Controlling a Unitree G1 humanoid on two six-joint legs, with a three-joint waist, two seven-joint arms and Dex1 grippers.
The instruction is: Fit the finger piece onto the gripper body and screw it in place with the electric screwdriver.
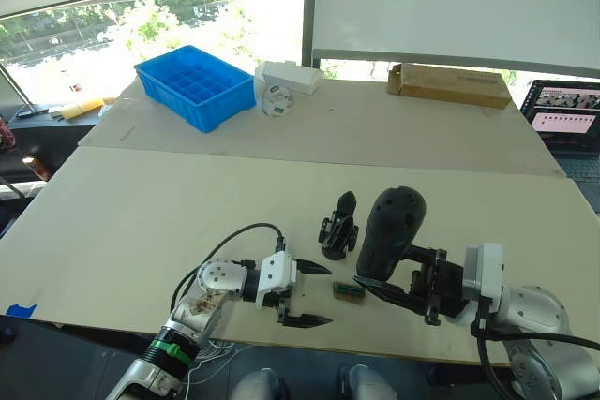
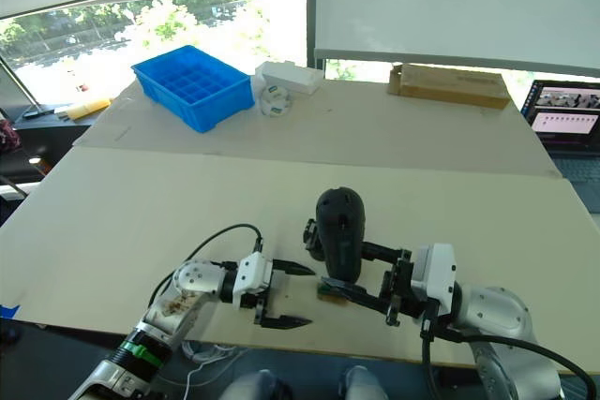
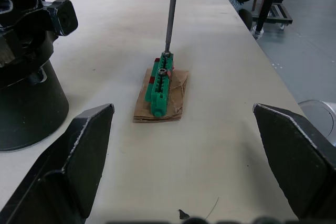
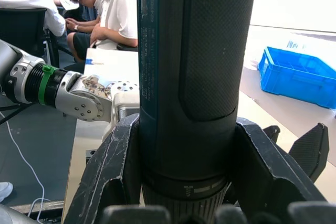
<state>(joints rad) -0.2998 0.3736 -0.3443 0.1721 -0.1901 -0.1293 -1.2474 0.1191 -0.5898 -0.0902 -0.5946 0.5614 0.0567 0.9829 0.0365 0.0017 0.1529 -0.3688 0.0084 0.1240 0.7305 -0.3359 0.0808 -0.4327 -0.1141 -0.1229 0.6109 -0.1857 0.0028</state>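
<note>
Right gripper (image 1: 394, 292) grasps the long matte black electric screwdriver (image 1: 389, 231), upright; small black gripper body (image 1: 337, 227) stands at its 9 o'clock. Left gripper (image 1: 307, 294) fingers spread, empty.

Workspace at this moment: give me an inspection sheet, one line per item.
Surface: pale table.
Job's things: electric screwdriver upright, bit on green screw holder; gripper body standing beside it.
Clutter: blue compartment tray, white box, cardboard box at far edge.
Grippers: left hand open, empty; right hand shut on screwdriver.
Cables: black cable on left arm.
Surroundings: laptop, seated people.
</note>
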